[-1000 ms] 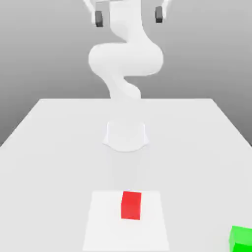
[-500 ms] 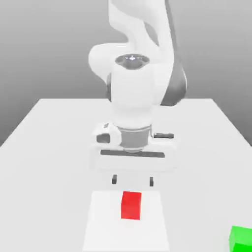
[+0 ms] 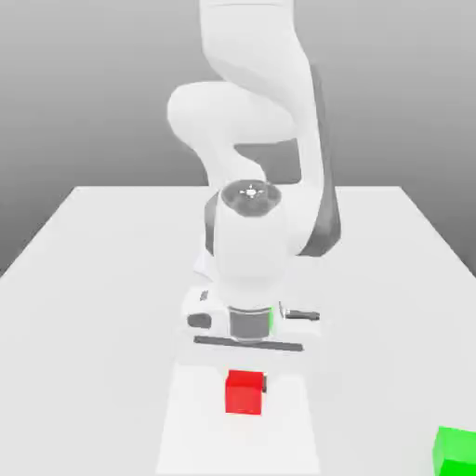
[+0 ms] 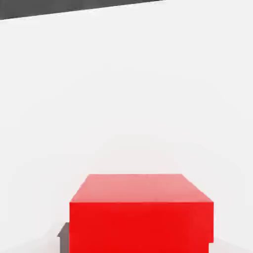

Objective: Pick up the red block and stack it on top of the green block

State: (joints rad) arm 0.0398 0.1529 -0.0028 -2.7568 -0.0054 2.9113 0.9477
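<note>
Grey backdrop, white table (image 3: pixel 112 279), nothing else in the room as far as I can see.

The red block (image 3: pixel 244 393) sits on a paler square patch (image 3: pixel 191 428) near the front edge of the table, about in the middle. In the hand view the red block (image 4: pixel 141 217) is very close and looks square to the camera, flat on the surface.

The gripper (image 3: pixel 246 364) hangs low, directly above the block and almost at its level, w/ the big white arm (image 3: pixel 251 139) curving up behind it. I cannot tell if the gripper is open or closed on the block; the wrist body covers that part.

The green block (image 3: pixel 456 453) is well apart, at the front corner on the exterior view's right, partly cut by the frame edge.

Risks, in my opinion:
- If the hand is not centred on the block, a close can push it sideways or turn it, so the grip is on a corner and slips at lift.
- If the hand goes too low, it can press into the table.
- The green block is near the table edge, so a bump at placing can knock it off.
- A tilted or off-centre release, and the red one probably slides off.

The table surface is smooth and plain, no marks except the patch; light is even, background is a soft grey gradient.
</note>
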